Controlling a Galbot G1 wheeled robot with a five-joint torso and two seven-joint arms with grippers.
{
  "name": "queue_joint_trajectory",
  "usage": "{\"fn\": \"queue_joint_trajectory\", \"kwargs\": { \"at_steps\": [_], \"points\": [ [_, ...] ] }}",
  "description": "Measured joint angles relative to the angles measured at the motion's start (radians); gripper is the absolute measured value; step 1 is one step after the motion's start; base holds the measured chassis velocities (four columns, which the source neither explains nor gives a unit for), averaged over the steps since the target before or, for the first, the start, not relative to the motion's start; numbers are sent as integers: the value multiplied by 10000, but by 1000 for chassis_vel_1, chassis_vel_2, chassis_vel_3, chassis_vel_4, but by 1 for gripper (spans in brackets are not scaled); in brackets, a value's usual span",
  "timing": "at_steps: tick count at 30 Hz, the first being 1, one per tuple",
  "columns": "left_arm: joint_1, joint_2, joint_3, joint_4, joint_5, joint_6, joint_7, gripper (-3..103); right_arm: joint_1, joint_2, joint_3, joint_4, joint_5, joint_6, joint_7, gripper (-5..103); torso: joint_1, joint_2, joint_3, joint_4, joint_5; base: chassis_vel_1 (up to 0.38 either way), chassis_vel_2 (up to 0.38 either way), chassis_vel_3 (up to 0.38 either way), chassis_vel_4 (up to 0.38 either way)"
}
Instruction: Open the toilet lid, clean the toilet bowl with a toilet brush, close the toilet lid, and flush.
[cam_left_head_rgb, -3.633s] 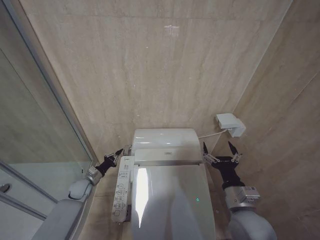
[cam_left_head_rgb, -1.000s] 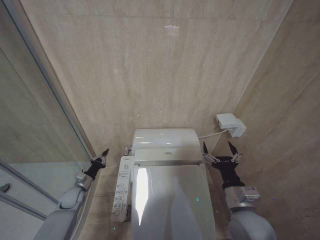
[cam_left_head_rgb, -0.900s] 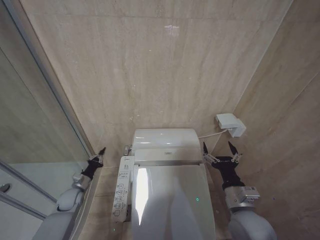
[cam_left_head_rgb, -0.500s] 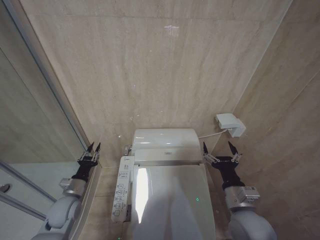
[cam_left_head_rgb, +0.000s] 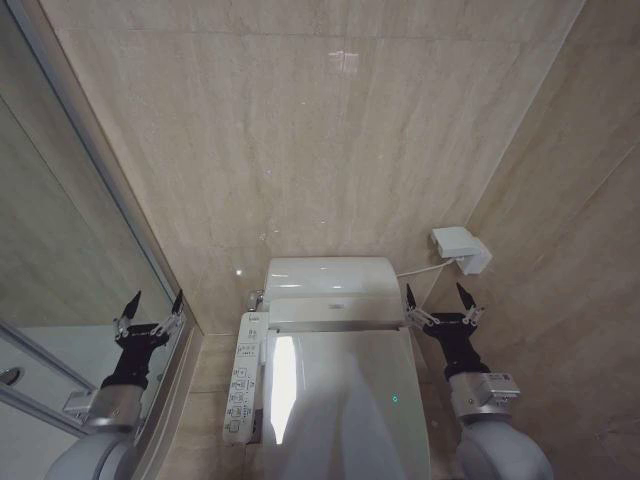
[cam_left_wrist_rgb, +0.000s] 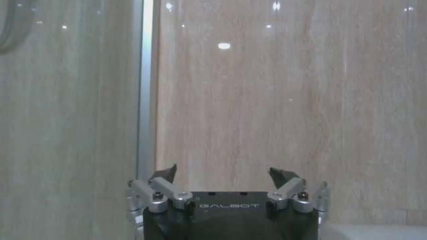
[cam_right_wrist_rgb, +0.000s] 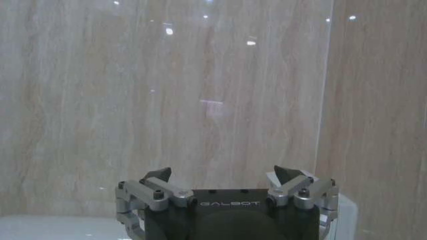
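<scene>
Two grippers, left (cam_left_head_rgb: 152, 305) and right (cam_left_head_rgb: 438, 295), jaws apart, flank shut toilet lid (cam_left_head_rgb: 345, 400).

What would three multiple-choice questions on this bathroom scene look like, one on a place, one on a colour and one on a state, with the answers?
1. Where is the button control panel?
A. on the robot's left side of the toilet bowl
B. on the robot's right side
C. on the back wall

2. What colour is the toilet lid?
A. black
B. white
C. red

3. How does the toilet lid lie?
A. raised against the tank
B. taken off
C. closed over the bowl

Answers: 1 A, the panel runs along the lid's left edge, on the same side as the left gripper. 2 B, it is glossy white. 3 C, it lies flat and covers the bowl, while the right gripper hangs beside it with fingers spread.
</scene>
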Motion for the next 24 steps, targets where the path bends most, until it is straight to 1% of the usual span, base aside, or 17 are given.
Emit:
{"fn": "queue_joint_trajectory", "kwargs": {
  "at_steps": [5, 6, 8, 11, 14, 19, 20, 21, 23, 24],
  "points": [
    [430, -119, -121, -480, -206, 47, -198, 89, 0, 0, 0, 0, 0, 0, 0, 100, 0, -1, 0, -1, 0, 0, 0, 0, 0],
    [525, -149, -121, -579, -237, 69, -238, 100, 0, 0, 1, 0, 0, 0, 0, 100, 0, -1, 0, -1, 0, 0, 0, 0, 0],
    [633, -181, -119, -700, -259, 94, -264, 100, 0, 0, 0, -1, 0, 0, -1, 100, 0, -1, 0, 0, 0, 0, 0, 0, 0],
    [1040, -344, -132, -1283, -389, 378, -377, 100, 0, 0, 0, 0, 0, 0, 0, 100, 0, -1, 1, 0, 0, 0, 0, 0, 0],
    [1250, -394, -120, -1612, -463, 527, -377, 100, 0, 0, 1, 0, 0, 0, 0, 100, 0, -1, 0, 0, 0, 0, 0, 0, 0],
    [1467, -428, -203, -1874, -514, 588, 2, 100, 0, 0, 1, 0, 0, 0, 0, 100, 0, -1, 0, 0, 0, 0, 0, 0, 0],
    [1467, -428, -203, -1874, -514, 588, 2, 100, 0, 0, 1, 0, 0, 0, 0, 100, 0, -1, 0, 0, 0, 0, 0, 0, 0],
    [1508, -430, -219, -1933, -497, 669, 6, 100, 0, 1, 1, 0, 0, 0, 0, 100, 0, -1, 0, -1, 0, 0, 0, 0, 0],
    [1643, -438, -224, -2166, -477, 1040, -38, 100, 0, 0, 1, 0, 0, 0, 0, 100, 0, -1, 0, 1, 0, 0, 0, 0, 0],
    [1643, -438, -224, -2166, -477, 1040, -38, 100, 0, 0, 1, 0, 0, 0, 0, 100, 0, -1, 0, 1, 0, 0, 0, 0, 0]
  ]
}}
